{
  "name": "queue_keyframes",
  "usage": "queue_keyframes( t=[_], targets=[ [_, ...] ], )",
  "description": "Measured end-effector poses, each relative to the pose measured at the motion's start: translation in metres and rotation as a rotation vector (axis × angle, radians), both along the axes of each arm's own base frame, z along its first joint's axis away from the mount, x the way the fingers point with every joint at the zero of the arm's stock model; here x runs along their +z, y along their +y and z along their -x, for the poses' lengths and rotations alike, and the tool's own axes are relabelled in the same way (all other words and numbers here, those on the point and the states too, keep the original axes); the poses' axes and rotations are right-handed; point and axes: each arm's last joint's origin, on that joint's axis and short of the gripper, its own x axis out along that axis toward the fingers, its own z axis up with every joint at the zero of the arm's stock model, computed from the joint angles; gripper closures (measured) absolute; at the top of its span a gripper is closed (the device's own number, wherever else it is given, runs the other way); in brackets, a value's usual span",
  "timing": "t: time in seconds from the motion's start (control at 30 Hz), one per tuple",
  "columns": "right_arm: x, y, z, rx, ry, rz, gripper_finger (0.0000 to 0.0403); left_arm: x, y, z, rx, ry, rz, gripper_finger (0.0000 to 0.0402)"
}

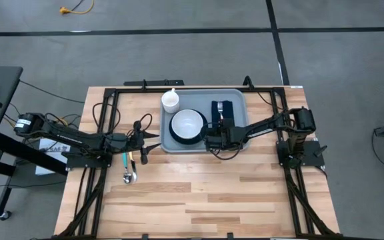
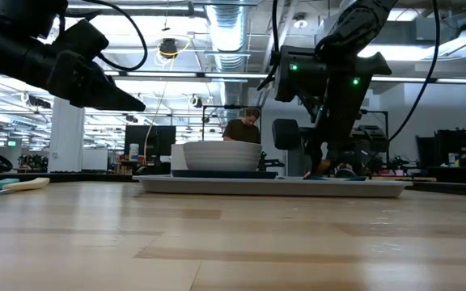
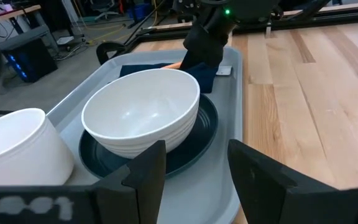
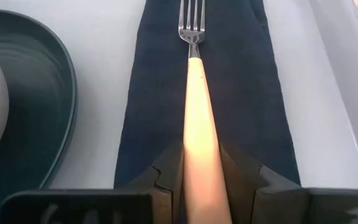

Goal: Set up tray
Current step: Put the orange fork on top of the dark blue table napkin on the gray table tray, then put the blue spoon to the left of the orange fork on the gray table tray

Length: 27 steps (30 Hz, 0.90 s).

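Right gripper [image 4: 201, 167] clamps a tan-handled steel fork [image 4: 194, 99] over the dark navy folded napkin [image 4: 148, 93], apparently to lay it there, while left gripper [image 3: 194, 165] waits open-jawed beside the light blue-grey plastic tray [image 3: 229, 124].

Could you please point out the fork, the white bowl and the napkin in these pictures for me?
fork [image 4: 197, 140]: right wrist view, on its pale handle.
white bowl [image 3: 138, 109]: left wrist view, on its inner wall.
napkin [image 4: 157, 93]: right wrist view, on the dark cloth beside the fork.

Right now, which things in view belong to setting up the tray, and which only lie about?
Job: tray, plate, bowl, cup, napkin, fork in right gripper, spoon.
Lying about: yellow cable on floor; left gripper waits, open.
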Motion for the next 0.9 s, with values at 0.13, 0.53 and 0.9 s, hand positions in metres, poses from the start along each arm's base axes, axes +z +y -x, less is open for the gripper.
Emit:
queue_keyframes(
  t=[0.13, 0.53, 0.9],
  targets=[
    [-0.0001, 0.0001, 0.0, 0.0, 0.0, -0.004, 0.0335, 0.0, 0.0, 0.0, -0.001, 0.002, -0.006, 0.0237],
    [-0.0007, -0.0007, 0.0008, -0.002, 0.009, -0.029, 0.0281, -0.0002, 0.0001, 0.0, -0.001, 0.004, -0.006, 0.0237],
    [-0.0001, -0.0007, 0.0003, 0.016, 0.023, -0.027, 0.0245, -0.0003, 0.0001, 0.0001, -0.001, 0.007, -0.007, 0.0237]
  ],
)
